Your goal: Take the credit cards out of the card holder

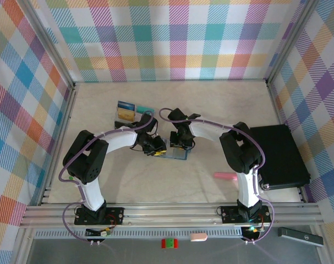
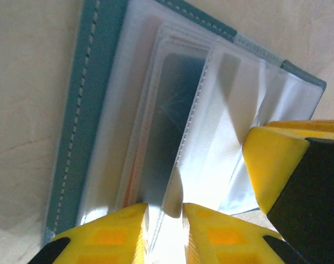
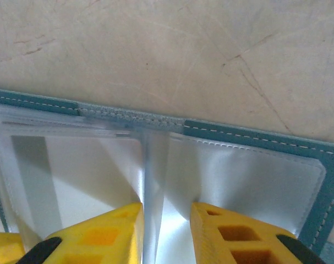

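The left claw (image 2: 165,220) was partly open around one clear page of the card holder (image 2: 81,121), with the thin page between its two yellow fingers (image 2: 109,236). The right claw (image 3: 167,228) was just beside it at the same holder, and another clear page stood up on its edge between that claw's yellow fingers (image 3: 233,236). There was a small gap around that page, so I could not tell if the right claw was holding it or just sitting around it. The card holder lay open and flat, with its teal cloth cover underneath and its clear pages on top. Through one page a dark grey shape showed, but it was too blurry to say what it was. The holder was near the middle of the desk (image 1: 222,110). Some credit cards (image 1: 128,110) lay in a little bunch closer to the back edge, left of the middle, apart from the holder. A big black box (image 1: 279,157) sat at the right edge of the desk. A small pink thing (image 1: 224,176) lay near the front edge, just beside the right arm.
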